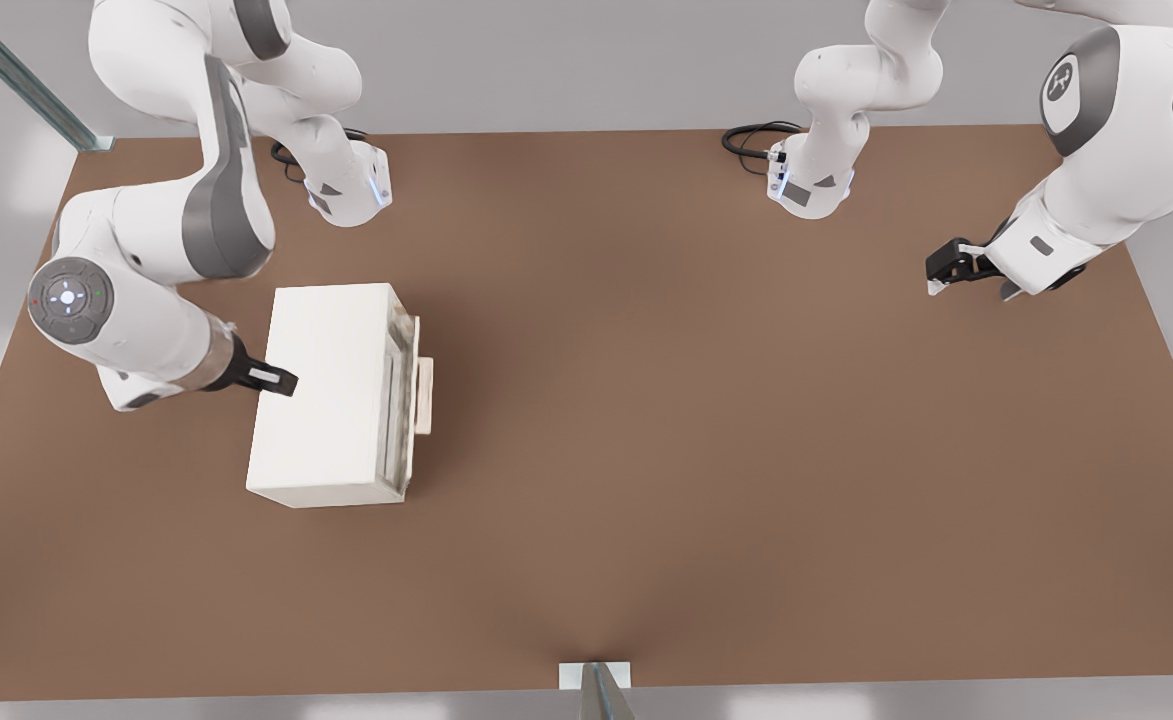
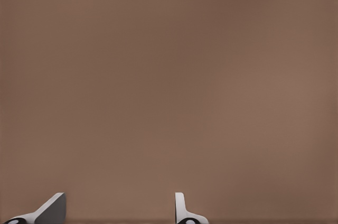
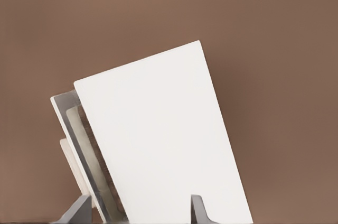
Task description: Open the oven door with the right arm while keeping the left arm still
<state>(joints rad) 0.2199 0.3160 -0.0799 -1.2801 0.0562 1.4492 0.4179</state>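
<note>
Cream-white shell: the oven (image 1: 331,395) is a plain boxy body with flat smooth faces and sharp corners, seen left of centre in the front view on the brown matte tabletop (image 1: 706,450).
Door: the oven door (image 1: 401,400) is a narrow cream frame around a greyish glass pane, on the side of the box facing the frame's middle; it looks partly open, with a clear gap between door and box.
Handle: a pale beige bar handle (image 1: 425,396) sticks out from the door, flat and slab-like; judged the obvious spot to be hooked or pinched.
Handling guess: the door is probably stiff and hinged, the smooth frame likely slippery, the glass best left untouched; the light-looking box may slide if pulled hard.
Gripper: the right arm (image 1: 136,290) comes in from the frame's left, and its gripper (image 1: 276,379) is held over the oven's top near the back edge, well away from the handle.
Fingers: seen spread apart in the wrist view, with nothing pinched between them (image 3: 79,211).
</note>
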